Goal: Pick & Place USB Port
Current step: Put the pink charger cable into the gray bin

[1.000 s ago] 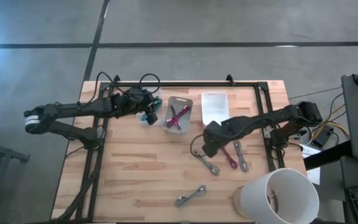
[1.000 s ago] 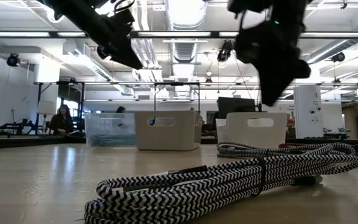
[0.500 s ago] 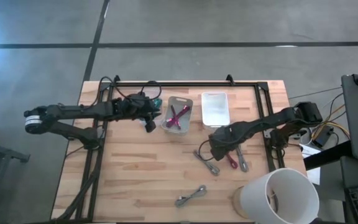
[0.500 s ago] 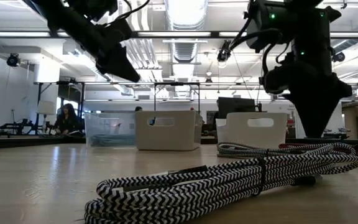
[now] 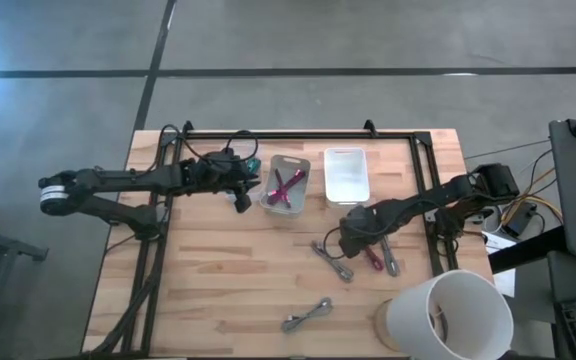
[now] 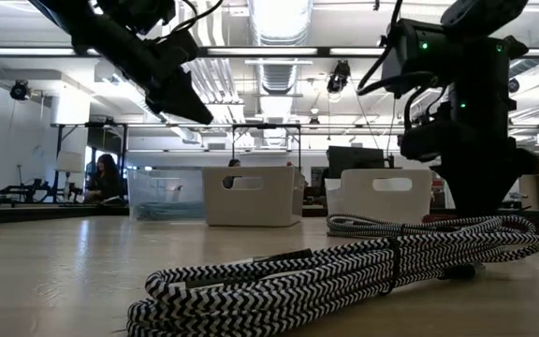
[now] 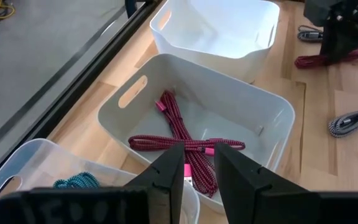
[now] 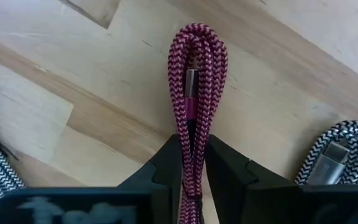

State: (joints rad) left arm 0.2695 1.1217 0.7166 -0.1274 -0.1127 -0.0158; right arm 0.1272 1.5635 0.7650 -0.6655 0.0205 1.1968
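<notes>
Right hand [image 8: 191, 163] is down on the wooden worktop [image 5: 228, 280], its fingers [image 8: 164, 168] pinched onto a bundled red braided USB cable [image 8: 196, 74] that lies flat between two black-and-white cables [image 5: 333, 262]. Left hand [image 7: 197, 168] hovers empty, fingers slightly apart, above the grey bin [image 7: 247, 112] holding two red cables [image 7: 185, 140]; a white bin [image 5: 346, 174] sits beside it.

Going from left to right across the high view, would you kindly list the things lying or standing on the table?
Teal cable bin → bin with red cables → empty white bin → red cable at the right gripper → striped cable → white cup.
</notes>
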